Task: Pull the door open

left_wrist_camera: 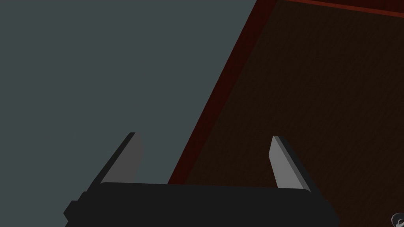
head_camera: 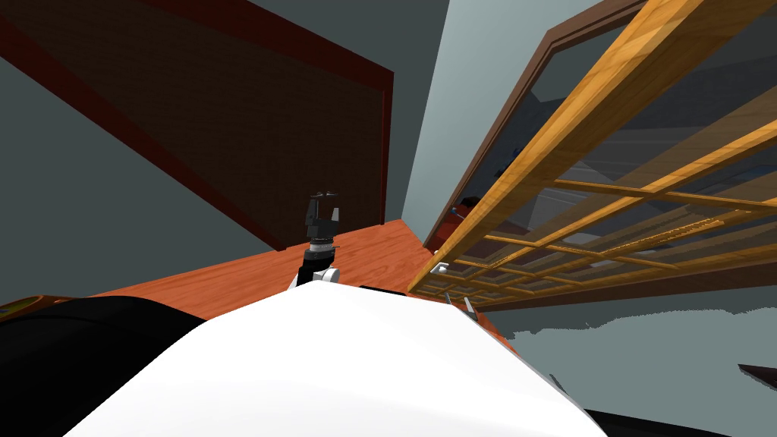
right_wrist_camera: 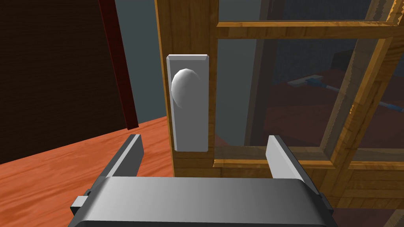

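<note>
Both end effectors [left_wrist_camera: 204, 135] [right_wrist_camera: 205, 135] spread wide

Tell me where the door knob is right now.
In the right wrist view the grey knob sits on a grey plate on the stile of the wooden glazed door, straight ahead of the open right gripper, untouched.

The reddish-orange, wood-grained floor [head_camera: 250, 277] runs back to a grey wall [head_camera: 76, 190]. A dark brown panel in a dark red frame [head_camera: 303, 136] stands at its far edge.
</note>
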Controlling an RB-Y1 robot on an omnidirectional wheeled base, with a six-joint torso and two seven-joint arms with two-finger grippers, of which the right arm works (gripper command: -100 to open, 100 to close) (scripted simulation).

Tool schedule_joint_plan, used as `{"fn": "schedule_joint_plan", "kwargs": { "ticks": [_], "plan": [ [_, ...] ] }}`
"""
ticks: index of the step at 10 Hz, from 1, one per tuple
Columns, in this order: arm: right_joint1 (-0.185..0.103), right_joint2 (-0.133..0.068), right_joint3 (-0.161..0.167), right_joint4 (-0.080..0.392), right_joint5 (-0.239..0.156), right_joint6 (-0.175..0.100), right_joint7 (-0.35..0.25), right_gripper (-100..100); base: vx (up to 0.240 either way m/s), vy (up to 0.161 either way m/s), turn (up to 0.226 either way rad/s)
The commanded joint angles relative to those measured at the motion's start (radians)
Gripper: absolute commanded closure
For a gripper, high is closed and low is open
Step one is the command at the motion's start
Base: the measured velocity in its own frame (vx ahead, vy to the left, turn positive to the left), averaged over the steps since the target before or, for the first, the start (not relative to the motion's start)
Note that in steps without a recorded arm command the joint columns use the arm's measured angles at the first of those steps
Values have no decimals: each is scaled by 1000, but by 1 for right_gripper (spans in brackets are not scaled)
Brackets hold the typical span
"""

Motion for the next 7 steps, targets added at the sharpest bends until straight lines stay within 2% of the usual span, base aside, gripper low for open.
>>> {"fn": "schedule_joint_plan", "kwargs": {
  "ticks": [1, 7],
  "plan": [
    [6, 1, 1, -2, 1, -5, 2, -100, 0, 0, 0],
    [6, 1, 1, -2, 1, -5, 2, -100, 1, 0, 2]
  ]
}}
